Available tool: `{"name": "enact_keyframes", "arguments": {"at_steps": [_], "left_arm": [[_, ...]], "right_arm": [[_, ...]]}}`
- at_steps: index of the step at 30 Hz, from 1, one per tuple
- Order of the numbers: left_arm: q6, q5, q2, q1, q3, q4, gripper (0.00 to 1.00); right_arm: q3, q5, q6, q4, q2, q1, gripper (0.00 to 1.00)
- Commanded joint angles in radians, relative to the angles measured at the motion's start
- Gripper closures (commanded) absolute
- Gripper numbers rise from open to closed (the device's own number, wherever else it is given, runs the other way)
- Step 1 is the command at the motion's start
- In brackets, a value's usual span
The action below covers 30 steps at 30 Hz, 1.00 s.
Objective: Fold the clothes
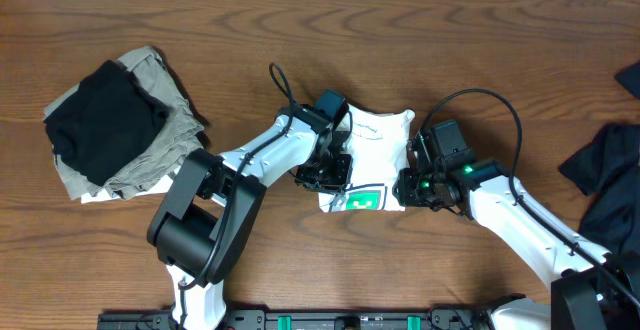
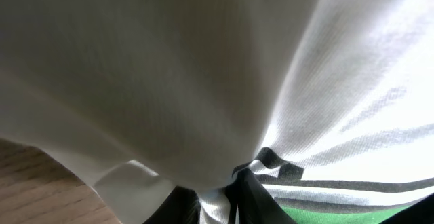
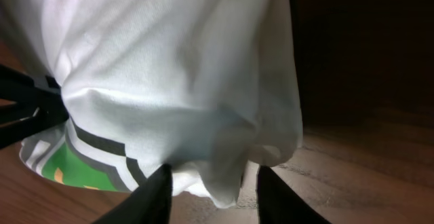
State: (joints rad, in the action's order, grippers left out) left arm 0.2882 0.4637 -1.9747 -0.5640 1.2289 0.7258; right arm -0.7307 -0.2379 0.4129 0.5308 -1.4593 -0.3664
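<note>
I'm looking down on a brown wooden table (image 1: 300,30). On its left side lies a khaki garment (image 1: 150,165) with a black garment (image 1: 105,120) on top. A bunched white shirt (image 1: 378,135) sits mid-table. A navy garment (image 1: 610,175) lies at the right edge.

No word, brand, number or sign can be read: the white T-shirt (image 1: 380,135) bears only a wordless green print (image 1: 362,201) between the left fingers (image 2: 264,207) and right fingers (image 3: 152,193), and a faint scribble (image 1: 368,130) beyond them is too small to make out.
</note>
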Motion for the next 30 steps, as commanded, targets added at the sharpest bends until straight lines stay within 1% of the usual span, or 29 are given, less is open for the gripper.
{"name": "enact_keyframes", "arguments": {"at_steps": [1,4,7,8,9,11,14,17,20,24,30], "left_arm": [[-0.002,-0.064,-0.005,-0.002,-0.031,0.011,0.79],[-0.002,-0.064,-0.005,-0.002,-0.031,0.011,0.79],[-0.002,-0.064,-0.005,-0.002,-0.031,0.011,0.79],[-0.002,-0.064,-0.005,-0.002,-0.031,0.011,0.79],[-0.002,-0.064,-0.005,-0.002,-0.031,0.011,0.79],[-0.002,-0.064,-0.005,-0.001,-0.031,0.011,0.79],[-0.002,-0.064,-0.005,-0.001,-0.031,0.011,0.79],[-0.002,-0.064,-0.005,-0.001,-0.031,0.011,0.79],[-0.002,-0.064,-0.005,-0.001,-0.031,0.011,0.79],[-0.002,-0.064,-0.005,-0.002,-0.031,0.012,0.79],[-0.002,-0.064,-0.005,-0.001,-0.031,0.014,0.79]], "right_arm": [[0.006,-0.011,0.009,-0.006,-0.008,0.005,0.68],[0.006,-0.014,0.009,-0.019,-0.025,0.005,0.75],[0.006,-0.031,0.009,-0.029,-0.05,0.005,0.84],[0.006,-0.041,0.009,-0.03,-0.056,0.005,0.94],[0.006,-0.048,0.008,-0.032,-0.06,0.005,0.99],[0.003,-0.067,-0.01,-0.032,-0.056,0.005,0.99],[-0.042,-0.102,-0.056,0.048,-0.005,0.014,0.99],[-0.105,-0.019,-0.071,0.168,0.081,0.035,0.99],[-0.122,0.026,-0.101,0.214,0.146,0.062,0.99],[-0.113,0.031,-0.095,0.251,0.135,0.079,0.99],[-0.066,0.034,-0.069,0.251,0.047,0.077,0.99]]}}
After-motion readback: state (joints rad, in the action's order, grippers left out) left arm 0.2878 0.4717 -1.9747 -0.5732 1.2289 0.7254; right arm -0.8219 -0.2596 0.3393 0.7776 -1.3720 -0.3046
